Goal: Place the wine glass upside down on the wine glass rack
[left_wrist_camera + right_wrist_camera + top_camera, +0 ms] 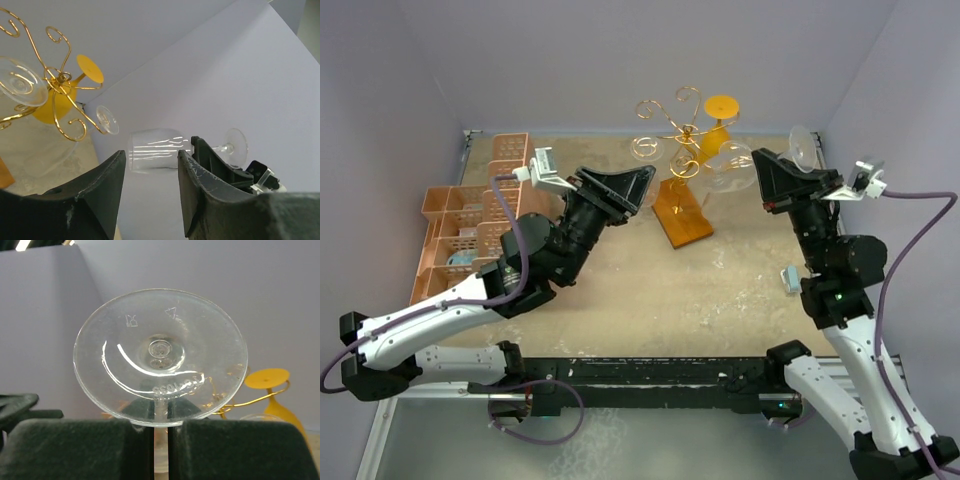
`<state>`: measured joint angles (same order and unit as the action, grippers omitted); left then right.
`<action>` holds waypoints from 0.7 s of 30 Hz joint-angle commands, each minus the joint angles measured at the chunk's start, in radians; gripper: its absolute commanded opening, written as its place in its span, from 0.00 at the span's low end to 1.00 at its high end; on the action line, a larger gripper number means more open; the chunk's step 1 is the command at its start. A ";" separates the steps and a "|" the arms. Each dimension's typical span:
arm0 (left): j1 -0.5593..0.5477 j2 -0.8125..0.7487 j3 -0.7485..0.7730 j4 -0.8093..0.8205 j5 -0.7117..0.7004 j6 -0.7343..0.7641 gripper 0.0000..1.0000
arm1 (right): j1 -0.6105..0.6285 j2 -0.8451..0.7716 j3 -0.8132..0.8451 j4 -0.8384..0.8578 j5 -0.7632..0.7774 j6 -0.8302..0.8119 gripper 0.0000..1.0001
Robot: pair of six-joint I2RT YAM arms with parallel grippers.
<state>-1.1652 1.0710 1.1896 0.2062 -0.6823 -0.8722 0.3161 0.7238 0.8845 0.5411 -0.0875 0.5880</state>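
The clear wine glass (734,167) lies sideways in the air, held by its stem in my shut right gripper (782,180), with its bowl toward the rack and its foot (804,148) toward the right wall. In the right wrist view the round foot (160,355) fills the frame above the shut fingers (100,450). The gold wire wine glass rack (670,122) stands on its orange-brown base (682,212) just left of the bowl. A yellow glass (717,128) hangs on it. My left gripper (620,186) is open and empty, left of the rack; its view shows the held glass (157,150) beyond it.
Orange lattice crates (470,225) stand along the left wall. A small light-blue object (790,278) lies on the table by the right arm. Two clear round glass feet (20,82) (107,120) show at the rack's arms (60,80). Walls close in at the back and right.
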 commanded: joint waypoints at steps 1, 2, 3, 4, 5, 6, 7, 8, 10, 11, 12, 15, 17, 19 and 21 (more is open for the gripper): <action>0.002 0.016 0.151 -0.146 0.025 0.031 0.44 | 0.003 -0.065 0.028 -0.007 0.011 -0.234 0.00; 0.002 0.030 0.180 -0.173 0.045 0.031 0.45 | 0.003 -0.069 0.029 -0.025 0.002 -0.264 0.00; 0.003 0.048 0.215 -0.204 0.065 0.030 0.46 | 0.005 -0.069 0.035 -0.048 -0.009 -0.296 0.00; 0.003 0.068 0.249 -0.233 0.084 0.027 0.46 | 0.007 -0.070 0.045 -0.073 -0.021 -0.331 0.00; 0.002 0.094 0.282 -0.266 0.105 0.024 0.47 | 0.012 -0.072 0.057 -0.100 -0.017 -0.376 0.00; 0.002 0.117 0.314 -0.293 0.125 0.020 0.48 | 0.018 -0.074 0.068 -0.134 -0.004 -0.400 0.00; 0.003 0.137 0.343 -0.316 0.145 0.015 0.48 | 0.029 -0.075 0.077 -0.149 0.007 -0.415 0.00; 0.004 0.158 0.371 -0.336 0.168 0.013 0.49 | 0.044 -0.078 0.081 -0.157 0.010 -0.426 0.00; 0.009 0.202 0.423 -0.370 0.215 0.004 0.50 | 0.066 -0.073 0.077 -0.171 -0.009 -0.444 0.00; 0.016 0.223 0.446 -0.377 0.246 -0.005 0.50 | 0.082 -0.070 0.072 -0.176 -0.011 -0.450 0.00; 0.026 0.242 0.464 -0.378 0.287 -0.016 0.51 | 0.099 -0.067 0.064 -0.179 -0.004 -0.457 0.00; 0.066 0.288 0.504 -0.373 0.393 -0.061 0.51 | 0.142 -0.067 0.038 -0.176 0.055 -0.486 0.00; 0.095 0.302 0.502 -0.357 0.432 -0.094 0.51 | 0.165 -0.059 0.033 -0.174 0.096 -0.507 0.00; 0.121 0.300 0.477 -0.327 0.461 -0.128 0.51 | 0.199 -0.046 0.029 -0.179 0.145 -0.525 0.00; 0.136 0.291 0.448 -0.294 0.475 -0.144 0.51 | 0.237 -0.031 0.028 -0.184 0.191 -0.539 0.00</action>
<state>-1.0634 1.3922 1.6447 -0.1585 -0.3050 -0.9497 0.4957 0.6743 0.9081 0.3038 -0.0162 0.1169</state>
